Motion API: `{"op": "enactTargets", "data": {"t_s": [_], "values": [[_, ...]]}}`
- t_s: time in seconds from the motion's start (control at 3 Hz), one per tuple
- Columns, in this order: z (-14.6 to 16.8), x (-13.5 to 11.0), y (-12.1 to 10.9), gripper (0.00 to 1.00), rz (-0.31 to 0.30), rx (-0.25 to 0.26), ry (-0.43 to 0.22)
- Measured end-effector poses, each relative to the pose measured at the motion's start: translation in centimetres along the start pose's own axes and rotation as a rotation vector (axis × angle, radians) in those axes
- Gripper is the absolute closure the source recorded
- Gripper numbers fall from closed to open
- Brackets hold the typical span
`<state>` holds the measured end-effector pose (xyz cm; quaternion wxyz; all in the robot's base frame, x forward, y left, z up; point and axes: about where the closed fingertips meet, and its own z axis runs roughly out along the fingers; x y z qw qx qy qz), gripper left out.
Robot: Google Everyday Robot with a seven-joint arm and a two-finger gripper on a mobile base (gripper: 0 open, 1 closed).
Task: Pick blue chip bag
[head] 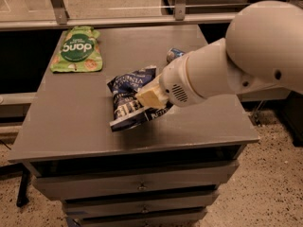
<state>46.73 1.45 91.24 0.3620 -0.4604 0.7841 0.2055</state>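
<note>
The blue chip bag (129, 100) is dark navy crinkly foil with white lettering. It is crumpled and tilted near the middle of the grey cabinet top (71, 126), its lower edge just above the surface. My gripper (151, 97), with cream-coloured fingers on a large white arm reaching in from the right, is shut on the bag's right side. The arm hides the bag's right edge.
A green "dang" pouch (77, 51) lies flat at the back left of the top. A small silver-blue can (174, 54) lies behind my arm, partly hidden. A metal rail with glass (118, 20) runs behind the cabinet. Drawers (142, 186) are below the front edge.
</note>
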Motion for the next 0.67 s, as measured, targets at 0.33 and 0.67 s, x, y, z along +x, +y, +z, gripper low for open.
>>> {"op": "enactTargets", "data": {"t_s": [0.33, 0.67], "values": [[-1.7, -0.34, -1.93, 1.0, 0.1, -0.05, -0.065], [-1.83, -0.83, -1.71, 1.0, 0.107, -0.061, -0.077]]}}
